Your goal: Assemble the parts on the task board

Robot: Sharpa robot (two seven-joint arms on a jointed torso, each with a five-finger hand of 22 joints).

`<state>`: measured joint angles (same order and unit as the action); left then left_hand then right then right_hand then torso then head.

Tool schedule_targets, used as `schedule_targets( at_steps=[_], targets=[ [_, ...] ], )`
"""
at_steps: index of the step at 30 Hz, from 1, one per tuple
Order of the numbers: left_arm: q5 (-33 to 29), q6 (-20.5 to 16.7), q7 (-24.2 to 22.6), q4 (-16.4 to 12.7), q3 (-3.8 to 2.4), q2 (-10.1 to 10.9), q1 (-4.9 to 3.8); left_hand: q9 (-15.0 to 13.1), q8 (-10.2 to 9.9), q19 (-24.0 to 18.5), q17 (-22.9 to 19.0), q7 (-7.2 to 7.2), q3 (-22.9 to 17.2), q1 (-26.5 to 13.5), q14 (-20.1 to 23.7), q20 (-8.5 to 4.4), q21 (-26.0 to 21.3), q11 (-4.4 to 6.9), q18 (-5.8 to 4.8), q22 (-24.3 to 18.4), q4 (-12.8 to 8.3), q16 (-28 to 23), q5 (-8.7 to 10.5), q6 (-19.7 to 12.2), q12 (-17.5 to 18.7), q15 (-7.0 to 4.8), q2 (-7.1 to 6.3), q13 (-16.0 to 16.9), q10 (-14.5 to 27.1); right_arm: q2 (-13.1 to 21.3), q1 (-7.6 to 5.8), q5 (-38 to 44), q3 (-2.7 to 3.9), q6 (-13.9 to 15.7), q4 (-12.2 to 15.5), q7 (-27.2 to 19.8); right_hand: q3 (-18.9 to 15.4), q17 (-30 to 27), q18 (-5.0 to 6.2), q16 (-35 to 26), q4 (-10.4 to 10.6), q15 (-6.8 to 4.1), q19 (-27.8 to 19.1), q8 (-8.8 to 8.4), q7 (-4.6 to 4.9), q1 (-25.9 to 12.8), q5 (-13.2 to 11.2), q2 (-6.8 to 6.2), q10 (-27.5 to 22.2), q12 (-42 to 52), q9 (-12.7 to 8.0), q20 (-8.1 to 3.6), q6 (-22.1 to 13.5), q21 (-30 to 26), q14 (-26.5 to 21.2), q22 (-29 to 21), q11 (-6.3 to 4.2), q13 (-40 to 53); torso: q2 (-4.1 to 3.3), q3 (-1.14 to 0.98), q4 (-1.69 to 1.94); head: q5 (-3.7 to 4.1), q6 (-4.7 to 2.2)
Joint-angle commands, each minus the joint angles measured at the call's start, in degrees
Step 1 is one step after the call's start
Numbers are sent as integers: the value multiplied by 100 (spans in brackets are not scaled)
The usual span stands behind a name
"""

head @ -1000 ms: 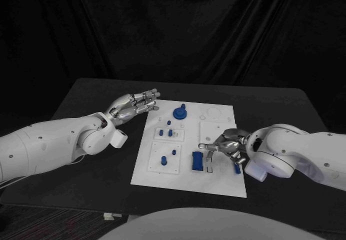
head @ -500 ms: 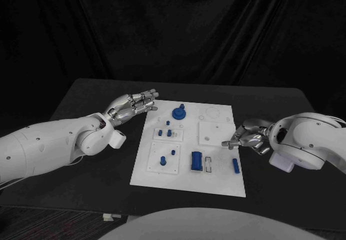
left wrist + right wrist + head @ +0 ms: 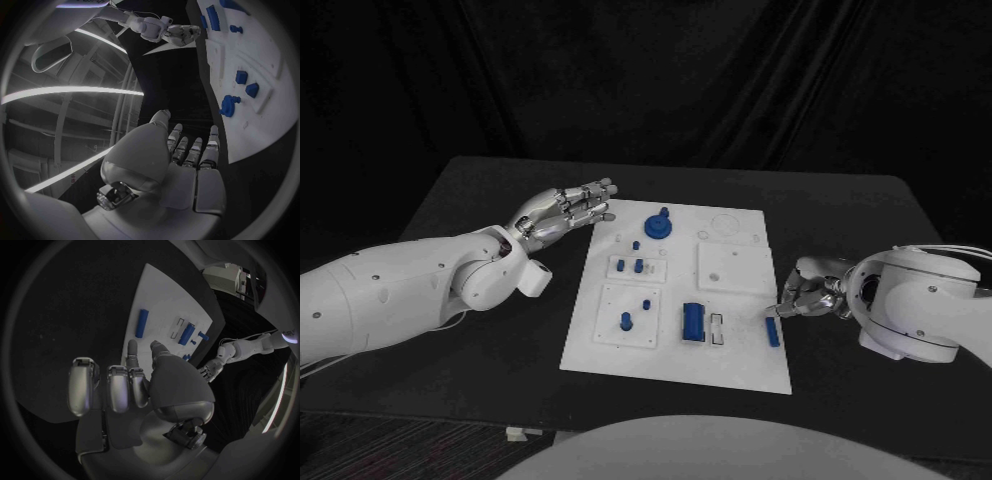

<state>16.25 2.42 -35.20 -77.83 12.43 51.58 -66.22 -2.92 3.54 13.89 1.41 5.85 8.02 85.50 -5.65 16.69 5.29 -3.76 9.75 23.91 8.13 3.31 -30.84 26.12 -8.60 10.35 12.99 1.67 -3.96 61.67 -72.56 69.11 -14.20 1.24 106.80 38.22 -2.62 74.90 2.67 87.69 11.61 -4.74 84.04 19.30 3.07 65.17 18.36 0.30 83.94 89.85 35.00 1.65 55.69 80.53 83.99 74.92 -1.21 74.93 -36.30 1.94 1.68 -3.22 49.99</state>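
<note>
White board: we see the task board (image 3: 733, 355) lying flat at the middle of the black worktop (image 3: 473, 210), its long side running away from the robot.
Blue parts: we count several on the board — a round knobbed piece (image 3: 659, 226) at the far end, small pegs (image 3: 638, 265) on a raised plate just nearer, two pegs (image 3: 626, 321) on the near-left plate, a block (image 3: 692, 322) standing beside a small slot, and a slim bar (image 3: 773, 333) lying loose by the right edge.
Left hand: we find the left hand (image 3: 565, 213) raised beside the board's far-left corner, palm turned toward the board, fingers apart and lightly bent, holding nothing; the left wrist view shows its fingers (image 3: 194, 150) extended side by side with the board beyond them.
Right hand: we find the right hand (image 3: 808, 295) just off the board's right edge, near the slim bar but apart from it, over the worktop; in the right wrist view its fingers (image 3: 119, 387) are curled inward around nothing.
</note>
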Motion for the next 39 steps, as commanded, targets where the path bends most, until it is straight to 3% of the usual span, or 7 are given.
schedule_targets(
  at_steps=[1,10,23,28,32,36,39],
  targets=[
    [-40,22,-81,-21,-5,1,8,-5,18,33,5,-3,-31,32,-16,3,17,-40,-40,-3,-13,27,-20,34,-40,8,29,7,3,-4,55,704,0,-150,25,254,-44,991,-41,-29,5,-33,181,44,-5,38,-72,31,606,15,-16,-14,65,17,501,1213,30,1507,-6,-8,-4,5,1],
    [-40,33,-73,-19,-5,3,9,-5,19,37,5,0,-41,34,-18,3,18,-44,-40,-6,-23,29,-27,38,-45,7,30,8,0,-39,202,868,0,-143,23,254,-64,968,-40,-40,9,-46,180,55,-15,48,-137,32,606,15,-29,-27,98,16,497,1212,22,1507,-5,-7,20,28,1],
    [-40,54,-63,-21,-5,10,10,-5,20,37,5,3,-49,36,-17,2,18,-47,-40,-12,-31,28,-32,41,-48,7,30,9,-2,-174,388,891,0,-103,-9,200,-70,957,-40,-45,-23,-65,180,66,-30,122,-216,44,606,15,-46,-45,133,16,495,1212,9,1507,-1,-1,7,25,1],
    [-40,67,-60,-14,-5,2,12,-5,21,40,4,7,-58,38,-15,2,18,-52,-40,-15,-39,27,-38,46,-48,6,32,8,-3,-250,466,893,0,-157,-53,186,81,943,-38,-51,-284,-107,174,92,-81,564,-410,86,606,15,-76,-86,172,5,493,1208,-37,1507,-4,-6,5,43,1],
    [-40,74,-57,-9,-5,-4,14,-5,21,40,4,7,-58,38,-15,2,18,-52,-40,-15,-39,27,-38,46,-48,6,32,8,-3,-309,526,893,1,-237,-110,176,210,938,-36,-53,-448,-124,169,92,-99,796,-234,70,606,15,-99,-105,174,-5,492,1205,-53,1507,2,-7,10,54,1],
    [-40,78,-56,-6,-5,-4,15,-5,21,40,4,7,-58,38,-15,2,18,-52,-40,-15,-39,27,-38,46,-48,6,32,8,-3,-355,572,893,1,-263,-152,154,360,912,-33,-66,-618,-135,159,73,-108,1005,214,34,606,15,-137,-118,161,-24,486,1200,-63,1507,8,-5,9,43,1],
    [-40,82,-56,-4,-5,-3,16,-5,21,40,4,7,-58,38,-15,2,18,-52,-40,-15,-39,27,-38,46,-48,6,32,8,-3,-391,606,901,1,-231,-173,117,582,906,-31,-70,-848,-145,153,60,-113,1248,781,-9,606,15,-176,-129,167,-34,484,1197,-69,1507,6,-3,9,40,1]
  ],
)
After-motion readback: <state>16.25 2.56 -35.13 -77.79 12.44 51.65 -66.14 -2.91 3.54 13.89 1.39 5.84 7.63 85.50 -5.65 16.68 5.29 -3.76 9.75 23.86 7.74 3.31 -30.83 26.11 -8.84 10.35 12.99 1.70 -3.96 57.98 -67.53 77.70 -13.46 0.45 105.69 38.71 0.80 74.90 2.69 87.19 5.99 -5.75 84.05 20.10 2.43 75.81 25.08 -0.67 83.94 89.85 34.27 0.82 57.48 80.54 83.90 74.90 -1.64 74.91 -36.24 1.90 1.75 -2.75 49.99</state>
